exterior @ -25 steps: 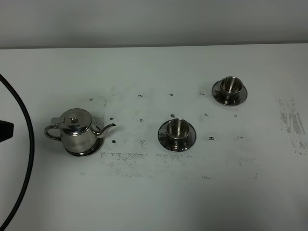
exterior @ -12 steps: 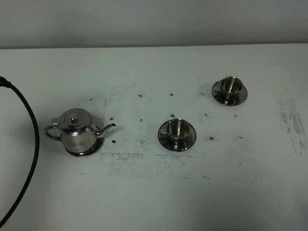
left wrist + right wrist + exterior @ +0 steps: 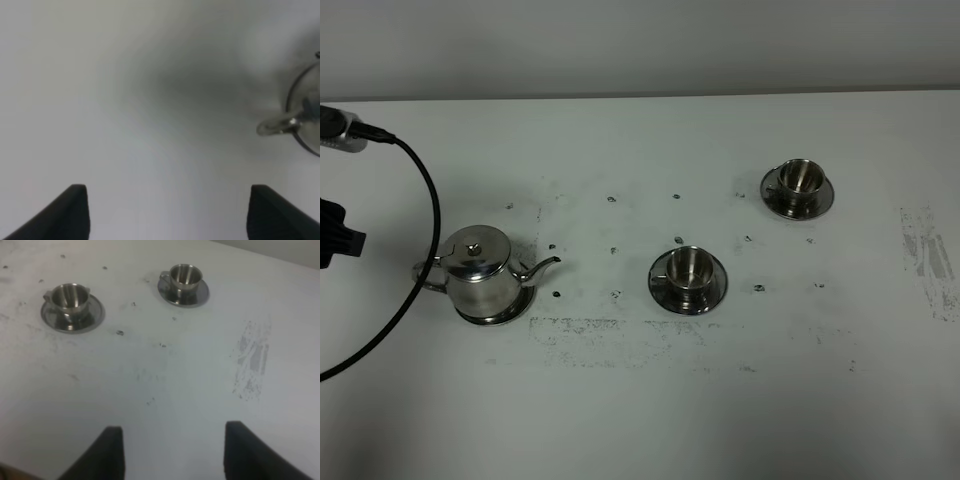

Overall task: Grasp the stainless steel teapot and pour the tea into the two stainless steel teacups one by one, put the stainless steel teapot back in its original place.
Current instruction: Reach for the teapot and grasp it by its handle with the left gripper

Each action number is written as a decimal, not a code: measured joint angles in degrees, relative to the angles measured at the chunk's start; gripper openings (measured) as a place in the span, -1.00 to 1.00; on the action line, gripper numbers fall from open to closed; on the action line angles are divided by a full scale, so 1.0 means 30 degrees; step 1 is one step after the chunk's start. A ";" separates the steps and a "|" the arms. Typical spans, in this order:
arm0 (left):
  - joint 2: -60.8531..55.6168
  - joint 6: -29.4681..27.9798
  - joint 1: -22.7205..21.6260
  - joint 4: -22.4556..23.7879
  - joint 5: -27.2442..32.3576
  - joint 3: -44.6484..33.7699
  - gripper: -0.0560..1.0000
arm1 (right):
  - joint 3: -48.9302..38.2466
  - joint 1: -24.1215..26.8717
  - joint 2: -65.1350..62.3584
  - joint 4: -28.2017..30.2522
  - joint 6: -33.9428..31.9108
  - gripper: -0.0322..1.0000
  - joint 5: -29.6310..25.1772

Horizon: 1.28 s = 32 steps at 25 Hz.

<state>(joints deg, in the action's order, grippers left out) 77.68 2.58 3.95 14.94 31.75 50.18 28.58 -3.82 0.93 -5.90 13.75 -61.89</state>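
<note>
The stainless steel teapot (image 3: 478, 268) stands upright on its round steel tray (image 3: 512, 311) at the table's left, spout pointing right. The two stainless steel teacups sit on saucers, one at the centre (image 3: 688, 272) and one at the far right (image 3: 799, 180). Part of my left arm (image 3: 334, 240) shows at the left edge, apart from the teapot's handle. In the left wrist view my left gripper (image 3: 170, 215) is open and empty, with the blurred teapot (image 3: 295, 122) at the frame's edge. My right gripper (image 3: 172, 450) is open and empty, with both teacups (image 3: 70, 297) (image 3: 185, 276) ahead of it.
A black cable (image 3: 415, 270) loops from the left arm across the table just left of the teapot. The white table (image 3: 650, 400) carries dark specks and scuff marks (image 3: 925, 250). A grey wall runs along the back edge.
My left arm has moved further into view at the left edge, and its cable has swung right toward the teapot. The teapot and cups have not moved.
</note>
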 joint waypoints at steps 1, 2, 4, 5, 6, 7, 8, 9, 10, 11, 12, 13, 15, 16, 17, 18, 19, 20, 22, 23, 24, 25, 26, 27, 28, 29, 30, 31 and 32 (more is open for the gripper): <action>0.0336 -0.0098 0.0000 0.0056 -0.0304 0.0060 0.29 | 0.0000 0.0000 0.0000 0.0000 0.0000 -0.10 0.0000; 0.0719 -0.0166 0.0000 0.0107 -0.0802 0.0121 0.29 | 0.0000 0.0000 0.0000 0.0000 0.0000 -0.10 0.0000; 0.1423 -0.0221 0.0000 0.0147 -0.2052 0.0139 0.29 | 0.0000 0.0000 0.0000 0.0000 0.0000 -0.10 0.0000; 0.1713 -0.0260 0.0000 0.0147 -0.2622 0.0159 0.29 | 0.0000 0.0000 0.0000 0.0000 0.0000 -0.10 0.0000; 0.2068 -0.0285 0.0000 0.0147 -0.3291 0.0158 0.29 | 0.0000 0.0000 0.0000 0.0000 0.0000 -0.10 0.0000; 0.2412 -0.0324 0.0000 0.0147 -0.3867 0.0158 0.29 | 0.0000 0.0000 0.0000 0.0000 0.0000 -0.10 0.0000; 0.2707 -0.0324 0.0000 0.0147 -0.4357 0.0158 0.29 | 0.0000 0.0000 0.0000 0.0000 0.0000 -0.10 0.0000; 0.3086 -0.0324 0.0000 0.0147 -0.4697 0.0158 0.29 | 0.0000 0.0000 0.0000 0.0000 0.0000 -0.10 0.0000; 0.3485 -0.0324 0.0000 0.0147 -0.5081 0.0158 0.29 | 0.0000 0.0000 0.0000 0.0000 0.0000 -0.10 0.0000; 0.3906 -0.0341 0.0000 0.0147 -0.5527 0.0158 0.29 | 0.0000 0.0000 0.0000 0.0000 0.0000 -0.10 0.0000; 0.4254 -0.0341 0.0000 0.0147 -0.5921 0.0158 0.29 | 0.0000 0.0000 0.0000 0.0000 0.0000 -0.10 0.0000; 0.4662 -0.0341 0.0017 0.0147 -0.6413 0.0158 0.29 | 0.0000 0.0000 0.0000 0.0000 0.0000 -0.10 0.0000; 0.5316 -0.0360 0.0183 0.0147 -0.7223 0.0158 0.29 | 0.0000 0.0000 0.0000 0.0000 0.0000 -0.10 0.0000; 0.5610 -0.0360 0.0292 0.0108 -0.7461 0.0158 0.29 | 0.0000 0.0000 0.0000 0.0000 0.0000 -0.10 0.0000; 0.5869 -0.0375 0.0400 0.0022 -0.7714 0.0158 0.29 | 0.0000 0.0000 0.0000 0.0000 0.0000 -0.10 0.0000; 0.6085 -0.0397 0.0457 -0.0129 -0.7865 0.0158 0.29 | 0.0000 0.0000 0.0000 0.0000 0.0000 -0.10 0.0000; 0.6229 -0.0435 0.0547 -0.0312 -0.7862 0.0178 0.29 | 0.0000 0.0000 0.0000 0.0000 0.0000 -0.10 0.0000; 0.6339 -0.0435 0.0612 -0.0474 -0.7843 0.0178 0.29 | 0.0000 0.0000 0.0000 0.0000 0.0000 -0.10 0.0000; 0.6436 -0.0449 0.0649 -0.0774 -0.7625 0.0178 0.29 | 0.0000 0.0000 0.0000 0.0000 0.0000 -0.10 -0.0005; 0.6436 -0.0449 0.0667 -0.0803 -0.7444 0.0191 0.29 | 0.0000 0.0000 0.0000 0.0000 0.0000 -0.10 -0.0005; 0.6436 -0.0449 0.0713 -0.0822 -0.7159 0.0222 0.29 | 0.0000 0.0000 0.0000 0.0000 0.0000 -0.10 -0.0005; 0.6436 -0.0449 0.0752 -0.0860 -0.6859 0.0239 0.29 | 0.0000 0.0000 0.0000 0.0000 0.0000 -0.10 -0.0005; 0.6436 -0.0449 0.0795 -0.0919 -0.6537 0.0240 0.29 | 0.0000 0.0000 0.0000 0.0000 0.0000 -0.10 -0.0022; 0.6450 -0.0449 0.0795 -0.1031 -0.6263 0.0240 0.29 | 0.0000 0.0000 0.0000 0.0000 0.0000 -0.10 -0.0022; 0.6450 -0.0455 0.0795 -0.1184 -0.5924 0.0240 0.29 | 0.0000 0.0000 0.0000 0.0000 0.0000 -0.10 -0.0022; 0.6450 -0.0455 0.0795 -0.1316 -0.5577 0.0256 0.29 | 0.0000 0.0000 0.0000 0.0000 0.0000 -0.10 -0.0022; 0.6450 -0.0455 0.0838 -0.1425 -0.5301 0.0256 0.29 | 0.0000 0.0000 0.0000 0.0017 0.0000 -0.10 -0.0022; 0.6450 -0.0472 0.0862 -0.1527 -0.5088 0.0256 0.29 | 0.0000 0.0000 0.0000 0.0017 0.0000 -0.10 -0.0022; 0.6450 -0.0472 0.0923 -0.1626 -0.4894 0.0256 0.29 | 0.0000 0.0000 0.0000 0.0017 0.0000 -0.10 -0.0022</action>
<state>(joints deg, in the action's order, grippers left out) 97.03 1.16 6.72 10.06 17.07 50.95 28.58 -3.82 0.93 -5.85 13.75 -61.96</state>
